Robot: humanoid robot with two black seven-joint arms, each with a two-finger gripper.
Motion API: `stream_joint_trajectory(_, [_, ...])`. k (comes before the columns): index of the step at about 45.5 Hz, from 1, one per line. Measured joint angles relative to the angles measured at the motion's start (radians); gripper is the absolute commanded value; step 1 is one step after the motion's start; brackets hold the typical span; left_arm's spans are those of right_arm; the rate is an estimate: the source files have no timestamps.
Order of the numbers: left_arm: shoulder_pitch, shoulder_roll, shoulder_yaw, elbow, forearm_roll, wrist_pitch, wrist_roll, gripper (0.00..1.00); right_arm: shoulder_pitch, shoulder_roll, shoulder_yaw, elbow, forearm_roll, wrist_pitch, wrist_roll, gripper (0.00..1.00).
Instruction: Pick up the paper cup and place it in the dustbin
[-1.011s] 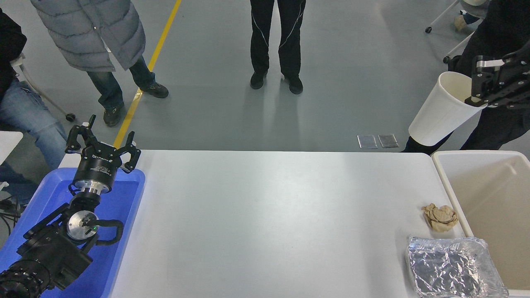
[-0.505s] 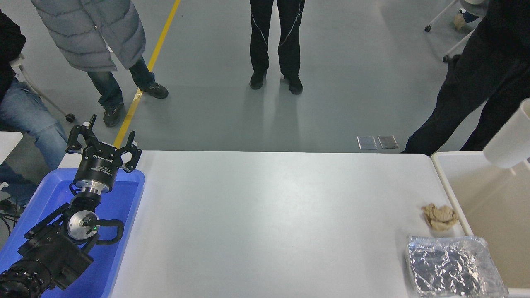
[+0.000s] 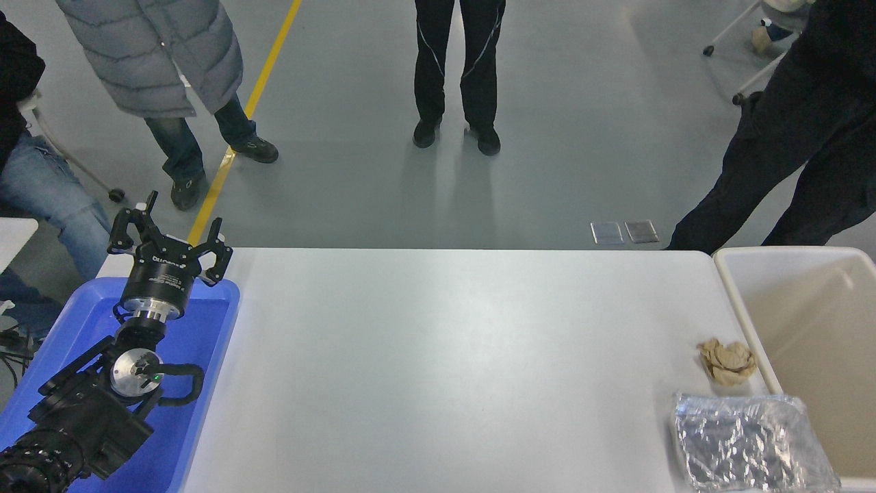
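Note:
The dustbin (image 3: 732, 291), a large cream-white bin with a beige inside, stands at the table's right end. The paper cup is out of view, and what shows of the bin's inside holds nothing. My right arm and its gripper are out of view too. My left gripper (image 3: 169, 236) is parked at the lower left over the blue tray, open with nothing between its fingers.
A blue plastic tray (image 3: 205, 329) lies under the left arm. A crumpled brown paper ball (image 3: 727, 360) and a crinkled foil bag (image 3: 746, 444) sit beside the dustbin's left wall. Several people stand beyond the table's far edge.
The right gripper carried the white cup rightward and down over the dustbin, then both left the picture. The left arm has not moved.

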Motion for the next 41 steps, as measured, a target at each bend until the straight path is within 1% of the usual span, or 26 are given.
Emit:
stream_joint_trajectory(10, [0.0, 0.0, 0.0, 0.0, 0.0, 0.0, 0.0, 0.98, -0.334, 0.062, 0.206, -0.251, 0.002, -0.038, -0.002, 0.0])
stream_joint_trajectory(21, [0.0, 0.0, 0.0, 0.0, 0.001, 0.0, 0.0, 0.98, -0.632, 0.179, 0.426, -0.539, 0.003, -0.053, -0.002, 0.0])
stream_joint_trajectory(30, [0.0, 0.0, 0.0, 0.0, 0.001, 0.001, 0.0, 0.98, -0.784, 0.26, 0.562, -0.707, 0.002, -0.075, -0.002, 0.0])
stream_joint_trajectory(37, [0.0, 0.0, 0.0, 0.0, 0.001, 0.001, 0.0, 0.98, -0.852, 0.299, 0.607, -0.77, 0.002, -0.104, -0.001, 0.01])
stream_joint_trajectory(38, [0.0, 0.0, 0.0, 0.0, 0.001, 0.001, 0.0, 0.98, -0.858, 0.302, 0.61, -0.775, 0.002, -0.106, -0.001, 0.15])
stream_joint_trajectory(39, [0.0, 0.0, 0.0, 0.0, 0.001, 0.001, 0.0, 0.98, -0.863, 0.304, 0.614, -0.781, 0.002, -0.109, -0.001, 0.44])
stream_joint_trajectory(41, [0.0, 0.0, 0.0, 0.0, 0.0, 0.002, 0.0, 0.98, -0.876, 0.312, 0.622, -0.795, 0.002, -0.117, -0.001, 0.58])
